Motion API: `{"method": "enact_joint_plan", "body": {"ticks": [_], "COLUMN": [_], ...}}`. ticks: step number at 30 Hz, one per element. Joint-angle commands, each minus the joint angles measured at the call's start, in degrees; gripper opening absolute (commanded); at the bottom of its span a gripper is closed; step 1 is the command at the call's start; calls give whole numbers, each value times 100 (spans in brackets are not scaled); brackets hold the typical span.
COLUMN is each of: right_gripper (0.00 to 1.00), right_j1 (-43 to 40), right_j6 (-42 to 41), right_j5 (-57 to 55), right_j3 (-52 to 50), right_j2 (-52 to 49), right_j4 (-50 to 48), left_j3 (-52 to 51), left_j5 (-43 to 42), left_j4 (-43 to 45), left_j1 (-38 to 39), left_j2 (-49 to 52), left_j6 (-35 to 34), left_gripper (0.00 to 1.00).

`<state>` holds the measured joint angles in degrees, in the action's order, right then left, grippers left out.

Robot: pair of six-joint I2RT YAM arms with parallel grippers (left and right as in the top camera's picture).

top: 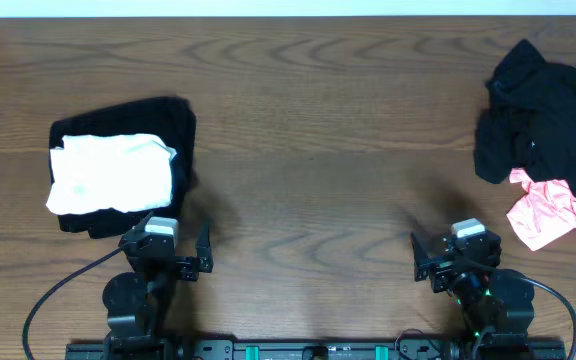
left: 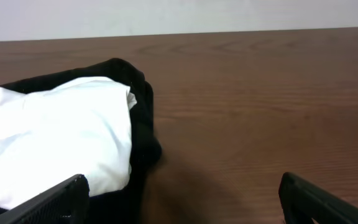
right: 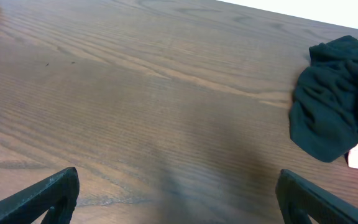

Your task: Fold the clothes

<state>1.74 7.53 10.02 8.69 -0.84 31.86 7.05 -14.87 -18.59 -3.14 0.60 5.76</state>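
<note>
the wooden worktop (top: pixel 308 120) carries two groups, probably sorted on purpose. at its right edge lies an unfolded heap: crumpled black t-shirts (top: pixel 543 120), a pink garment (top: pixel 553 212) spilling out on the near side. by the left edge a white garment (top: pixel 108 175) rests folded on a folded black shirt (top: pixel 173 120), seemingly the finished stack. left gripper (left: pixel 182 205) and right gripper (right: pixel 176 199) sit at the near edge, jaws spread, holding nothing.
</note>
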Motion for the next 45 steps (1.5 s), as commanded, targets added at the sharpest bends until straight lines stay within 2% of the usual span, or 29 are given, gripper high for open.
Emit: {"method": "enact_joint_plan", "body": {"ticks": [1,6,14,19,22,25,31,34,39,45], "right_gripper": [99,99,99,99,99,99,99,99,99,99], "right_j1": [-28,-28,-28,-28,-28,-28,-28,-28,-28,-28], "right_j6": [-85,-94,-1237,-1751,-2118,-2498,-2448,-2186,-1303,-1274], "right_j5": [-15,186,2520,2605,2577,2393,2271,1923,1703,2068], "right_j3": [-15,-15,-15,-13,15,225,1239,1991,3508,4811], "right_j2": [35,35,35,35,4,-249,-1749,-2680,-4446,-5947], "right_j4": [2,-245,-879,-1458,-1869,-1808,-1266,-601,634,1344], "left_j3": [-131,-131,-131,-131,-131,-129,153,522,1443,3106], "left_j5": [-76,-76,-76,-409,-979,-1502,-1515,-1515,-1351,-1207], "left_j4": [7,7,7,101,46,365,498,400,-264,-1558], "left_j1": [33,33,33,33,33,33,33,33,33,33], "left_j2": [-39,-39,-39,-37,-33,-33,4,177,951,2798], "left_j6": [-87,-87,-87,-92,-190,-358,-1856,-2288,-2273,-1552], "left_gripper": [98,98,98,98,98,98,98,98,98,98]}}
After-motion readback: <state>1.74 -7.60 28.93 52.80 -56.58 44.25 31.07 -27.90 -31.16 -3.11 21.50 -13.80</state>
